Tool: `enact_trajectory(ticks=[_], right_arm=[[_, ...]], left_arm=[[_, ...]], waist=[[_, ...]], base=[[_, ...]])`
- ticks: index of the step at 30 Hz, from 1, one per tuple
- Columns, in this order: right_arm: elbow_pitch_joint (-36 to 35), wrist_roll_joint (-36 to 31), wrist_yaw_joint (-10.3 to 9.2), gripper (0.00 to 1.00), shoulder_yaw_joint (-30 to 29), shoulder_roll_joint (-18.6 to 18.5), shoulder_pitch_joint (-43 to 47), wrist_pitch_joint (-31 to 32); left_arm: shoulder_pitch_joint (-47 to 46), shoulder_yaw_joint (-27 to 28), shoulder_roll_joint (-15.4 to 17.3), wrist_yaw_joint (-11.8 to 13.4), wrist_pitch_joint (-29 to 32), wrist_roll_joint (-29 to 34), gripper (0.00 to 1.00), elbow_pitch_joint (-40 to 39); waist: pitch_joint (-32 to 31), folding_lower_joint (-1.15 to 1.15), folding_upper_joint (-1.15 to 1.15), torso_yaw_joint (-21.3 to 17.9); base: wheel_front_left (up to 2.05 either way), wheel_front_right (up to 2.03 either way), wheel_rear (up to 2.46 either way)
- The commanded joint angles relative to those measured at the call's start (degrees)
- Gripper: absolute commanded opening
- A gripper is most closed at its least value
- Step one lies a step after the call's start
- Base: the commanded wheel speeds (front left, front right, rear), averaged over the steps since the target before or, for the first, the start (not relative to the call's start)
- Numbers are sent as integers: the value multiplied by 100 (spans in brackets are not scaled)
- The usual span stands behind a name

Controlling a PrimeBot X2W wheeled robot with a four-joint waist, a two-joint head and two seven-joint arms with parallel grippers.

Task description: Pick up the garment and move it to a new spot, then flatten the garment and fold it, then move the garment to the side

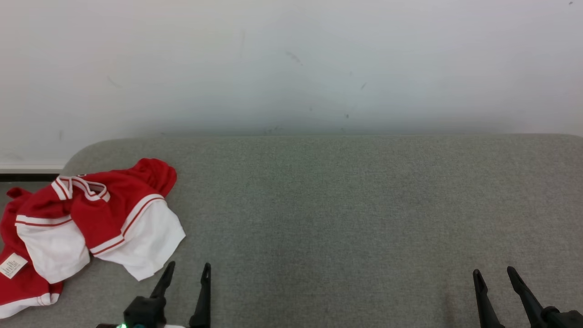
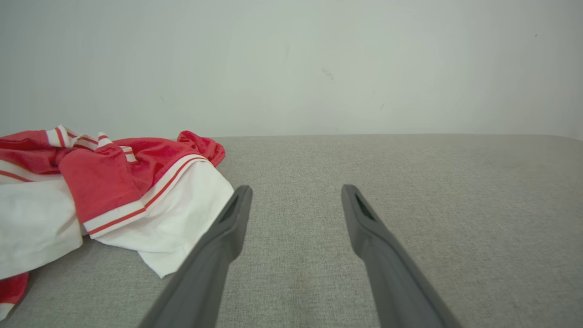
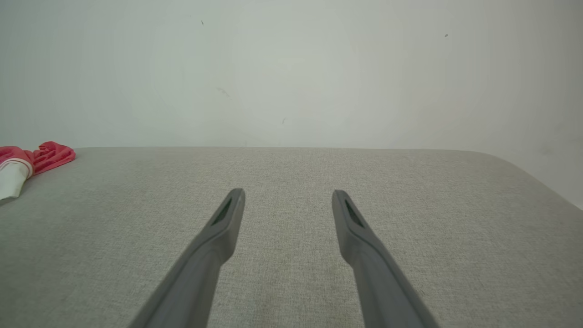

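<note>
The garment (image 1: 91, 223) is a red and white shirt, crumpled in a heap at the left end of the grey padded surface (image 1: 346, 214); part of it hangs past the left edge. The left wrist view has the garment (image 2: 104, 191) at its left, the right wrist view a small corner of the garment (image 3: 27, 161) at far left. My left gripper (image 1: 188, 269) stands open just right of the white hem, its fingers empty (image 2: 294, 191). My right gripper (image 1: 494, 272) is open too, far to the right over bare fabric (image 3: 288, 195).
A pale wall (image 1: 291, 64) runs along the back edge of the surface. The surface's left corner is rounded, with a dark strip of floor or skirting (image 1: 27, 176) beyond it. Its right end curves off in the right wrist view (image 3: 537, 177).
</note>
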Motion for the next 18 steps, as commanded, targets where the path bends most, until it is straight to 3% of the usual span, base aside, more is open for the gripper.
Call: enact_trajectory(ticks=[1,18], right_arm=[[8,-122,-10,100,-5,-51,25,-64],[107,-247,-12,100,-20,-40,94,-197]], left_arm=[[50,-10,44,26,-63,119,100,4],[107,-46,-17,20,-202,629,100,152]], waist=[[1,0,0,3],[12,0,0,12]], base=[[0,0,0],[0,0,0]])
